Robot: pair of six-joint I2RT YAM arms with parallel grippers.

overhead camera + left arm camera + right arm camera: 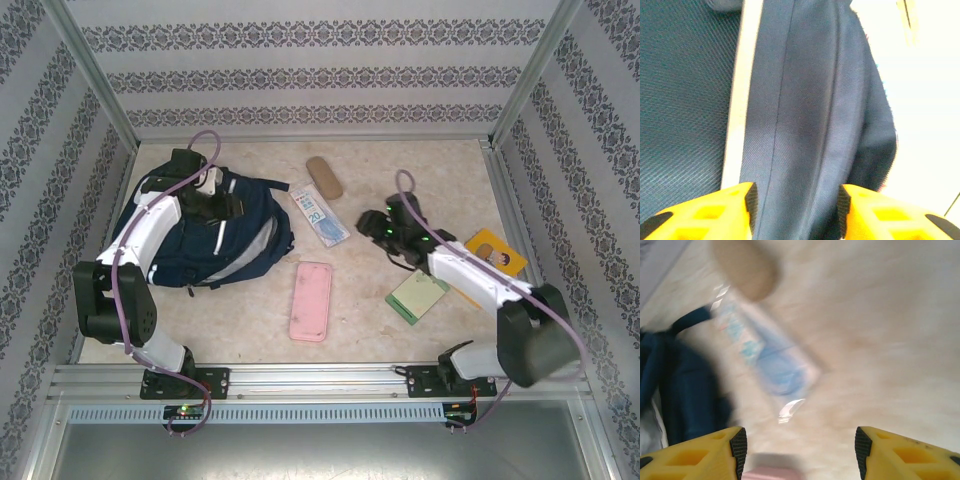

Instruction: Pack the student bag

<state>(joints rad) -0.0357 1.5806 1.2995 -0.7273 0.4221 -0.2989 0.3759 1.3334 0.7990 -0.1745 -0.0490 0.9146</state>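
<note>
The student bag [240, 245], a large navy backpack with white strips, lies at the table's left. My left gripper [216, 206] hovers over its upper part. In the left wrist view the gripper [796, 207] stands open, its yellow fingers [715, 215] either side of a fold of navy bag fabric [805, 100] beside a white strip [742, 90]. My right gripper [378, 226] is open right of centre with nothing between its fingers. In the blurred right wrist view this gripper [801, 447] hangs over bare table, and the bag [685, 385] shows at the left.
A blue-and-white packet [320, 215] [775, 365] and a tan case [323, 176] [745, 267] lie between bag and right gripper. A pink case [311, 300] sits near the front centre. A green notebook [418, 296] and a yellow card [495, 252] lie by the right arm.
</note>
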